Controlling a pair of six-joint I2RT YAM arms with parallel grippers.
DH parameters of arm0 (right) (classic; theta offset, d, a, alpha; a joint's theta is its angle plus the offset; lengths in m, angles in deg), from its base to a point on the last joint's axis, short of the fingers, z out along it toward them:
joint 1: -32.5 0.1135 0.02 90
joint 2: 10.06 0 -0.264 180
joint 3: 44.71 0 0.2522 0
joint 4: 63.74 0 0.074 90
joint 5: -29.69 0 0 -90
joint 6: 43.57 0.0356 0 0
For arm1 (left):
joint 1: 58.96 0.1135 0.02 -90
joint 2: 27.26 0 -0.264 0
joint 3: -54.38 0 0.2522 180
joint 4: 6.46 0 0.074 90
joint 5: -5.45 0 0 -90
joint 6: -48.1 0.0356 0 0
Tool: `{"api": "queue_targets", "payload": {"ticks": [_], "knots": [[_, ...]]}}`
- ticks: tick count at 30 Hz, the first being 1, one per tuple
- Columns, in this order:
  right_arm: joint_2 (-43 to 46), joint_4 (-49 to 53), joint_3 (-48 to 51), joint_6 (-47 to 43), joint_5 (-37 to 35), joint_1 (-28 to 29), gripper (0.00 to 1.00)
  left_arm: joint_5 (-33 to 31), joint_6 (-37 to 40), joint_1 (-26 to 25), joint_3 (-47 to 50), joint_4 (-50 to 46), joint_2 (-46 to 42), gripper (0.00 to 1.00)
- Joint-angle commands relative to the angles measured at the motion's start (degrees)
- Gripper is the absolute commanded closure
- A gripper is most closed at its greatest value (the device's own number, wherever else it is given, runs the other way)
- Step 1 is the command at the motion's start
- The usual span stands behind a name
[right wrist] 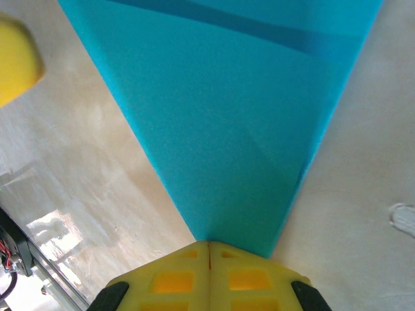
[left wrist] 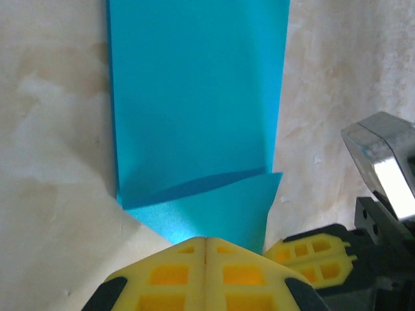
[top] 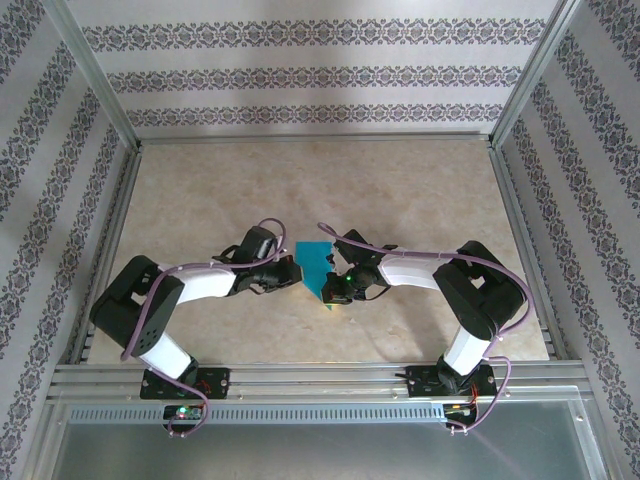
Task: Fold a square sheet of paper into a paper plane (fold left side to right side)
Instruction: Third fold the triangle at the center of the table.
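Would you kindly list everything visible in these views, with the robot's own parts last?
sheet of paper: one, teal-blue, partly folded, table centre between the tools.
table: one, beige marbled, inside frame.
metal frame: one, silver, around the table.
walls: three, grey-patterned white, left, back, right.
left tool: one, yellow fingers, shut, at the paper's edge.
right tool: one, yellow fingers, shut, at the paper's point.
left arm and right arm: two, white and black, near edge.

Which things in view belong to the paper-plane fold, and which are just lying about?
Belongs to the job:
teal sheet of paper, partly folded
left gripper, shut at the paper's edge
right gripper, shut at its pointed end

Just surroundings:
beige table
aluminium frame
patterned walls
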Motion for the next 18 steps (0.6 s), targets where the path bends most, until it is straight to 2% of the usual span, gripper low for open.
{"api": "queue_targets", "payload": {"ticks": [1, 7, 18], "knots": [[-2.64, 7.57, 1.63, -1.01, -7.26, -0.35, 1.00, 0.57, -0.89, -1.09, -3.11, 2.77, 2.53, 1.00], [-2.65, 7.58, 1.54, -0.85, -7.39, -0.43, 1.00, 0.84, -1.35, -1.64, -5.63, 2.11, 6.18, 1.00], [-1.28, 8.03, -0.33, -0.54, -6.49, -0.52, 1.00, -2.01, -1.58, -2.85, -4.45, -2.79, 7.16, 1.00]]}}
